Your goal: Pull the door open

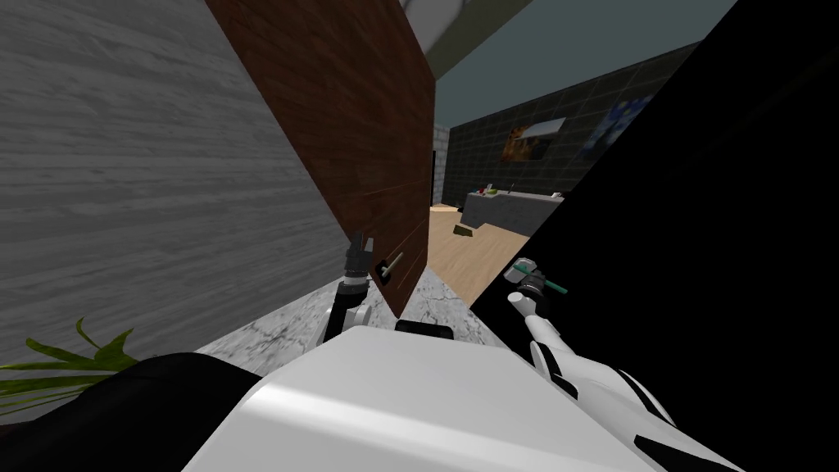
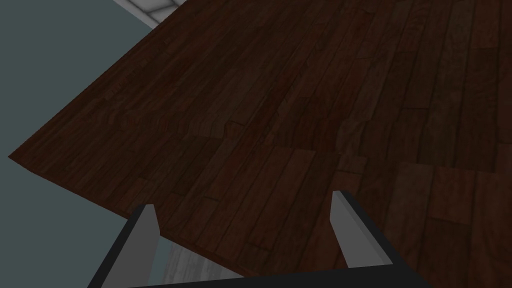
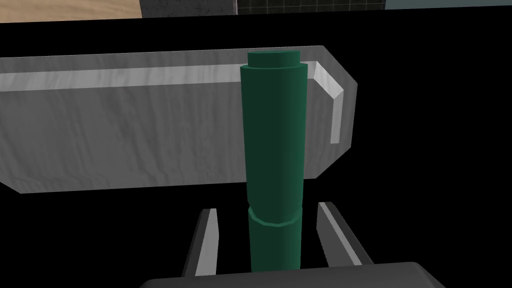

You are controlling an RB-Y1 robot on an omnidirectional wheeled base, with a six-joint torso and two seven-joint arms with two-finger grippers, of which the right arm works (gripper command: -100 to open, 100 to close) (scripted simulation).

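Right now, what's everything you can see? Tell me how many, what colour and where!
door: one, dark brown wood, partly open, straight ahead
door handle: one, pale lever, low on the door near its free edge
wall: one, grey, on my left
plant: one, green, low on my left
counter: one, grey, in the room past the door
pictures: two, on the dark far wall
green cylinder: one, dark green, in my right gripper
grey slab: one, behind the green cylinder
black area: one, on my right
left gripper: one, grey fingers open, beside the door handle
right gripper: one, grey fingers shut on the green cylinder
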